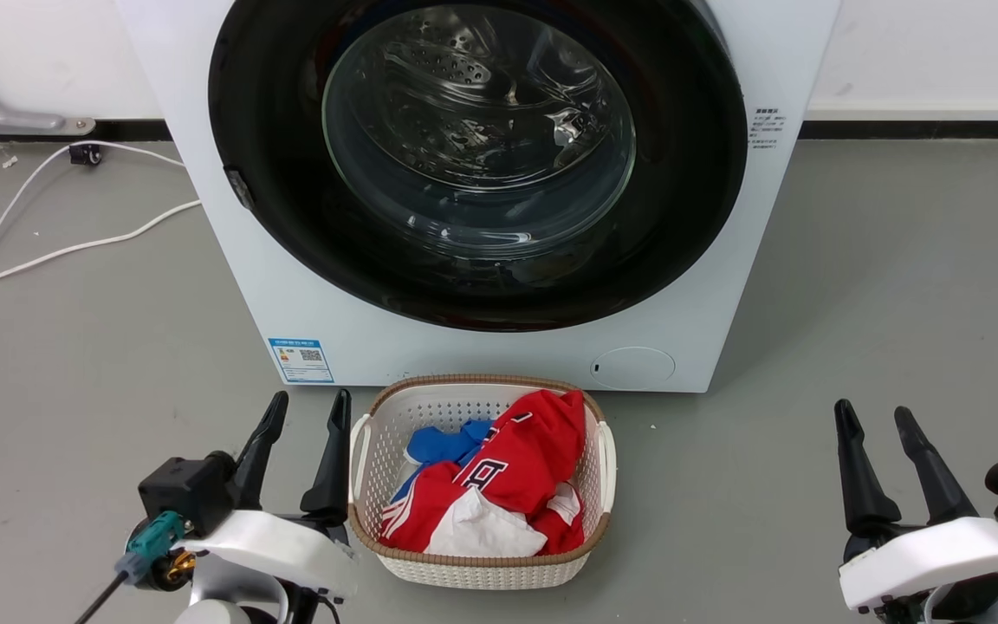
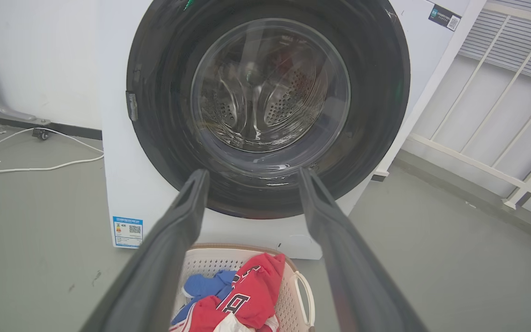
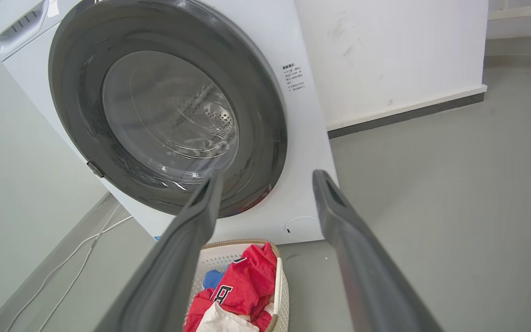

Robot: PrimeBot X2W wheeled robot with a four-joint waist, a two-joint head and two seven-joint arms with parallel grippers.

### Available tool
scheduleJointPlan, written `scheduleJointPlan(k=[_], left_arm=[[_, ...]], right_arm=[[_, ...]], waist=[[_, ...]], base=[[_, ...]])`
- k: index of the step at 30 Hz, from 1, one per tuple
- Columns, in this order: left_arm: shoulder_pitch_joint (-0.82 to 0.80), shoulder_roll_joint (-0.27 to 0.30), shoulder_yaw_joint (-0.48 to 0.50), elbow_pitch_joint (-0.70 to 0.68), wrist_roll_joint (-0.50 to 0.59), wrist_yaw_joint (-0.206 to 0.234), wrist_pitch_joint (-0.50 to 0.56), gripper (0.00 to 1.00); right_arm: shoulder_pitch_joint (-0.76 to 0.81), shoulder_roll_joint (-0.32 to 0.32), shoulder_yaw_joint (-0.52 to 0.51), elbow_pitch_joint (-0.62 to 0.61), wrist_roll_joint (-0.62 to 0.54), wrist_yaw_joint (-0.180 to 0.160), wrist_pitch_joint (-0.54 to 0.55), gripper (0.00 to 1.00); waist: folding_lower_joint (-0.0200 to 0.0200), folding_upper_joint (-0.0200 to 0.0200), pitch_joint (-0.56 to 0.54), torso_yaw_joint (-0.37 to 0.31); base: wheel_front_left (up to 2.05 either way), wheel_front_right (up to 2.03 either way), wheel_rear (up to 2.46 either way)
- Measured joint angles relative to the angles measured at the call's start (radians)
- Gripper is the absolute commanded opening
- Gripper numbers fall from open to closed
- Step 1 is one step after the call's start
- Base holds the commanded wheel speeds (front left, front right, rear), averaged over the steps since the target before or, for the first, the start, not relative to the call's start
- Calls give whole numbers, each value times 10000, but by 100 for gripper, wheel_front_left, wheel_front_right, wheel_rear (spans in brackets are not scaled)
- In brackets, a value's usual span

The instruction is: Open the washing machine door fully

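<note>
The washing machine door point(image 1: 690, 199) is a large round door with a glossy black rim and a clear glass window; it lies flat against the white machine front. Through the glass I see the steel drum. A small latch piece sits on the rim's left side point(image 2: 132, 106). The same door point(image 3: 256, 138) fills the upper left of the right wrist view. My left gripper point(image 1: 307, 416) is open at the lower left, well short of the machine. My right gripper point(image 1: 876, 418) is open at the lower right, with nothing between its fingers.
A white laundry basket point(image 1: 603, 468) with red, blue and white clothes stands on the grey floor just in front of the machine, between my grippers. White cables point(image 1: 57, 251) trail across the floor at the left. A white railing point(image 2: 500, 138) stands right of the machine.
</note>
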Motion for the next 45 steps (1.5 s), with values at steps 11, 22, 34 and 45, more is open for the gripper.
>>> scheduleJointPlan(k=[11, 22, 34, 45], left_arm=[[-46, 90, -263, 127, 938, 224, -267, 100], [-85, 159, -372, 297, 1595, 261, -512, 100], [-85, 73, -324, 631, 2036, 111, -736, 100], [-85, 10, -274, 911, 2600, 104, -940, 100]], right_arm=[[94, 10, 35, -159, -1114, 0, 2, 100], [165, 15, 50, -167, -1824, 0, -46, 100], [259, 19, -81, -167, -2322, 4, -205, 100], [329, 23, -86, -107, -2938, 4, -362, 100]], waist=[[0, -1, 10, 44], [0, 0, -9, 74], [0, 0, -45, 83], [0, 0, -85, 75]], base=[[0, 0, 0], [0, 0, 0], [0, 0, 0], [0, 0, 0]])
